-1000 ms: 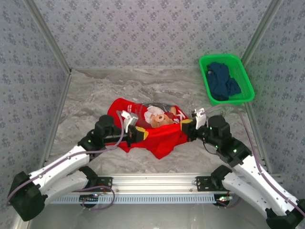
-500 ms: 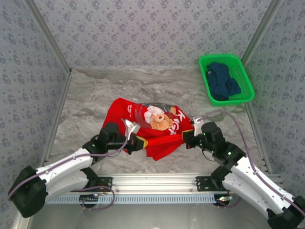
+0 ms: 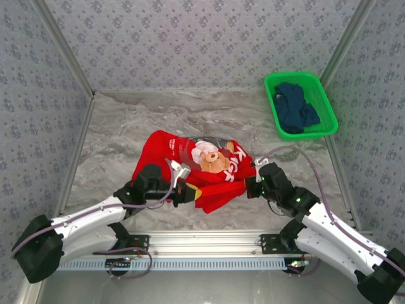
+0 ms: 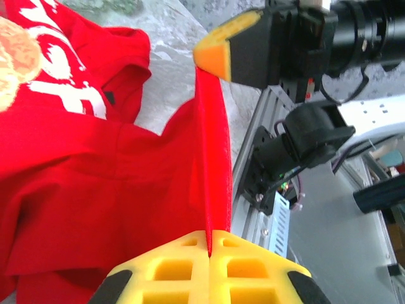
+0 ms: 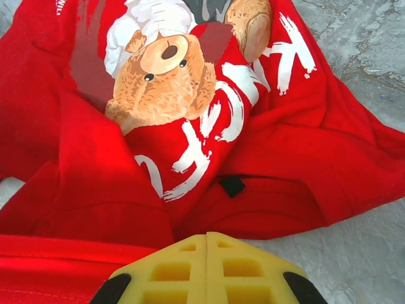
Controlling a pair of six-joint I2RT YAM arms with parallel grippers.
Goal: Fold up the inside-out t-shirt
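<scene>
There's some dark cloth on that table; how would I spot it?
Look at the far right corner of the table, where a green basket sits. The dark blue garment lies crumpled inside it, unlike the red t-shirt lying mid-table.

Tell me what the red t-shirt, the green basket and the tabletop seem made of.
The red t-shirt: soft matte cloth; it creases and drapes. The green basket: probably moulded plastic, smooth, slight sheen. The tabletop: grey-veined marble look; stone or printed laminate, cannot tell.
</scene>
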